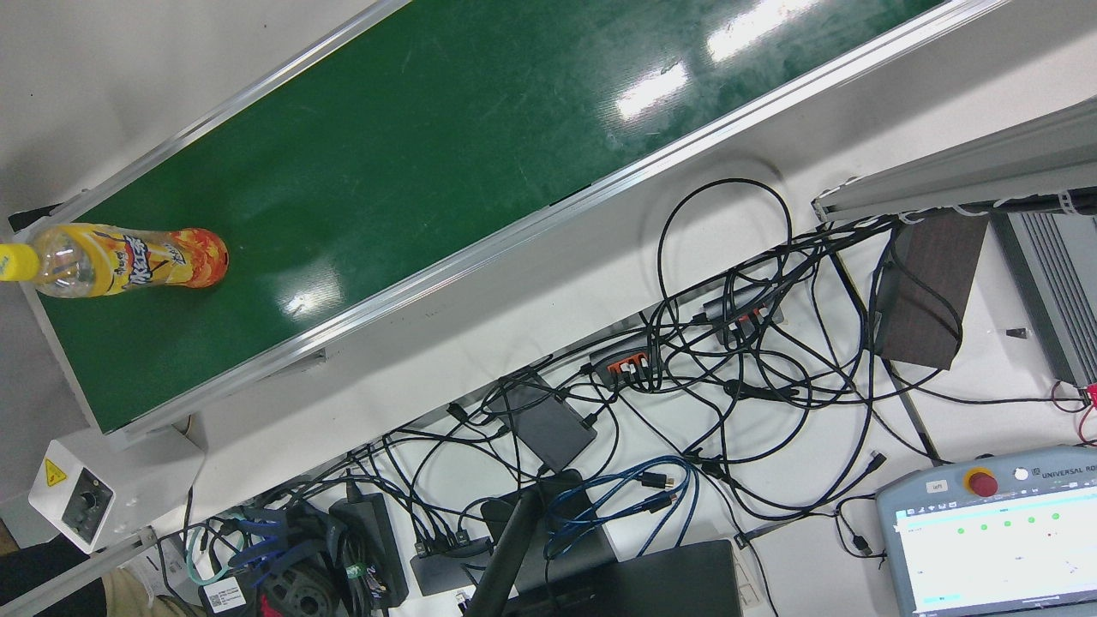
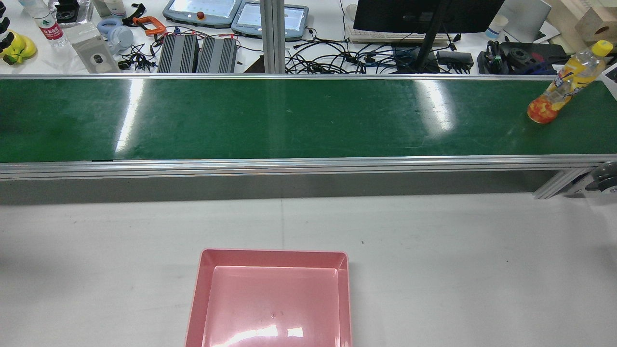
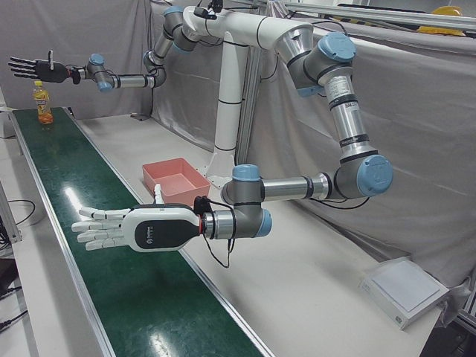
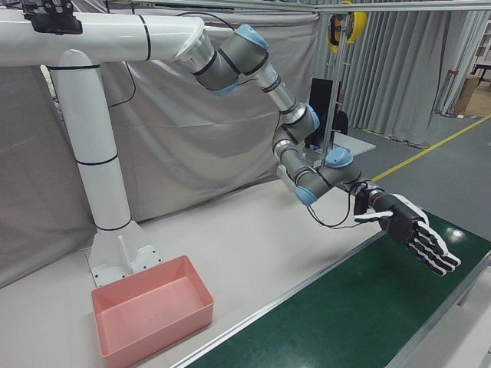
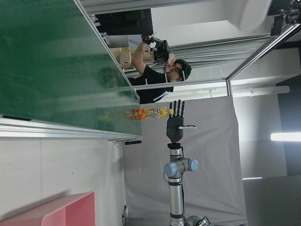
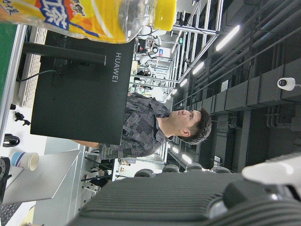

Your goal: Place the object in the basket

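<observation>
Bottle [image 2: 561, 91] upright on green belt [image 2: 289, 118], pink basket [image 2: 272, 299] on desk [image 2: 458, 270]. Left hand [image 3: 137, 227] and right hand [image 4: 418, 230] both empty, fingers [image 3: 93, 227] spread flat

Both arms reach out level, left hand [image 3: 123, 227] and right hand [image 4: 418, 234] flat, fingers spread, empty.

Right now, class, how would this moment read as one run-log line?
bottle: upright on belt, ungrasped | basket: holds nothing | right hand: open, near bottle | left hand: open over belt
</observation>
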`<state>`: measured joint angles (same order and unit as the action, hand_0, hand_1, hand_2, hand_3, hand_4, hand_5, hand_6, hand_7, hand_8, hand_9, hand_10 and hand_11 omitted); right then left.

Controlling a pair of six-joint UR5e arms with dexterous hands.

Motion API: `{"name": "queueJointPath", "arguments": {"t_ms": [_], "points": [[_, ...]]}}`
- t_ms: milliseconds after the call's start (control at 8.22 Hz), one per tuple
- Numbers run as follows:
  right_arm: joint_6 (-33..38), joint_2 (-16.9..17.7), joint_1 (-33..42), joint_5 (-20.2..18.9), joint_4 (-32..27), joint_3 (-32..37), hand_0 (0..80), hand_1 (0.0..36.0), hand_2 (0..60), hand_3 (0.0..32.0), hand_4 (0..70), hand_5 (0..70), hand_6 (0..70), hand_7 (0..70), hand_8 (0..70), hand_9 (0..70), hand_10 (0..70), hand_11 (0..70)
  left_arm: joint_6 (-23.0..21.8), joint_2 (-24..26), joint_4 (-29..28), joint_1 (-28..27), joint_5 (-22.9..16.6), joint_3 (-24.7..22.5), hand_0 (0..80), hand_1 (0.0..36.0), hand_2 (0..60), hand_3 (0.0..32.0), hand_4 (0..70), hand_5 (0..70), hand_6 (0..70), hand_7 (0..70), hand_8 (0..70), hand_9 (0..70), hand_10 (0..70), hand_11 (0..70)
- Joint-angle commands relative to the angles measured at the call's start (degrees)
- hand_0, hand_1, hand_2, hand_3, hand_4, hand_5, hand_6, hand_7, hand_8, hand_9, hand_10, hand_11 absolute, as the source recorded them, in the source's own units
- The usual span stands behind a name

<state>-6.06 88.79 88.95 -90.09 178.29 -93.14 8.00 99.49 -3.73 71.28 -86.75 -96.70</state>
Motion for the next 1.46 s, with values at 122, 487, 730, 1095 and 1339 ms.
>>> {"name": "queueJointPath", "arguments": {"t_ms": [122,487,730,1095,1339], "points": [[0.0,0.0,0.0,0.0,0.0,0.1,0.0,0.0,0.0,0.0,0.0,0.0,0.0,0.0,0.0,0.0,0.0,0.0,0.0,0.0,0.0,0.0,0.0,0.0,69.8,12.8,0.0,0.0,1.2,17.7,0.0,0.9,0.0,0.0,0.0,0.0],[0.0,0.0,0.0,0.0,-0.1,0.1,0.0,0.0,0.0,0.0,0.0,0.0,0.0,0.0,0.0,0.0,0.0,0.0,0.0,0.0,0.0,0.0,0.0,-0.1,69.8,12.9,0.0,0.0,1.0,18.1,0.0,0.9,0.0,0.0,0.0,0.0],[0.0,0.0,0.0,0.0,-0.1,0.1,0.0,0.0,0.0,0.0,0.0,0.0,0.0,0.0,0.0,0.0,0.0,0.0,0.0,0.0,0.0,-0.1,0.0,0.0,69.8,12.8,0.0,0.0,0.9,18.1,0.0,0.8,0.0,0.0,0.0,0.0],[0.0,0.0,0.0,0.0,-0.1,0.1,0.0,0.0,0.0,0.0,0.0,0.0,0.0,0.0,0.0,0.0,0.0,0.0,0.0,0.0,0.0,-0.1,0.0,0.0,70.0,12.9,0.0,0.0,1.1,18.9,0.0,0.9,0.0,0.0,0.0,0.0],[0.0,0.0,0.0,0.0,-0.1,0.1,0.0,0.0,0.0,0.0,0.0,0.0,0.0,0.0,0.0,0.0,0.0,0.0,0.0,0.0,0.0,-0.1,0.0,0.0,70.2,13.0,0.0,0.0,0.9,18.9,0.0,0.9,0.0,0.0,0.0,0.0]]}}
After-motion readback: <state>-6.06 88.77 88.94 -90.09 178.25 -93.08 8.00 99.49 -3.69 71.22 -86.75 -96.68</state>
